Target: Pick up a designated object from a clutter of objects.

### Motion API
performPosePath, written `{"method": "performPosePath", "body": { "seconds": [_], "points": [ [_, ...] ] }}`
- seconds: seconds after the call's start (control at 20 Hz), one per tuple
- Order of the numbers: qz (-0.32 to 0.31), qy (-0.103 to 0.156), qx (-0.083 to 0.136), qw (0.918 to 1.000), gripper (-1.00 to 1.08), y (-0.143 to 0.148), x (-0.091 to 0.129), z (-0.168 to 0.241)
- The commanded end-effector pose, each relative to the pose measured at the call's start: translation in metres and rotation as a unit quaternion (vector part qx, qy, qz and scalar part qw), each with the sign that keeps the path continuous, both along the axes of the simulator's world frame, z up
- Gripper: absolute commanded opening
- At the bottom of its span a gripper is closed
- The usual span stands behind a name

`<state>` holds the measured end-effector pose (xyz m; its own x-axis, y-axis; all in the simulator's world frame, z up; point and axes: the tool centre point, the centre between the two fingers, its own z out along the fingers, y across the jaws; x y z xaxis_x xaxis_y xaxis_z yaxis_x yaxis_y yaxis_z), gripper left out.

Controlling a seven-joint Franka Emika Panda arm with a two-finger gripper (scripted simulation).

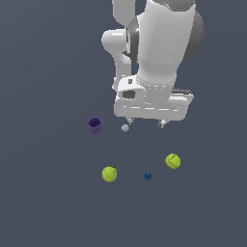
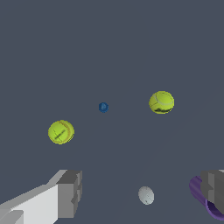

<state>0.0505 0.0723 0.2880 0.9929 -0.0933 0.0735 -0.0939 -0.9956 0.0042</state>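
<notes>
I'm on the approach: pincer (image 2: 140,192) spread, empty, above the tabletop; next, over the duller ball (image 1: 172,161) and down.

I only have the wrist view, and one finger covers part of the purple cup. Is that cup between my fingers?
Observer: No. In the exterior view the purple cup sits apart from the open gripper, off to the exterior view's left of it.
Operator: And the grey sphere?
Observer: The grey sphere lies right by the fingertip on that same side. Whether they touch, I cannot tell.
</notes>
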Motion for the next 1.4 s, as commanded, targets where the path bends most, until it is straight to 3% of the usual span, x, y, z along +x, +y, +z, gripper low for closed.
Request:
{"method": "performPosePath", "body": {
  "seconds": [0.0,0.65,1.35],
  "points": [
    [-0.021,0.002,0.002,0.9998,1.0,0.011,0.005,-0.012],
    [-0.138,0.015,0.011,0.9903,1.0,0.074,0.025,-0.084],
    [-0.255,0.028,0.016,0.9664,1.0,0.138,0.027,-0.164]
  ]
}}
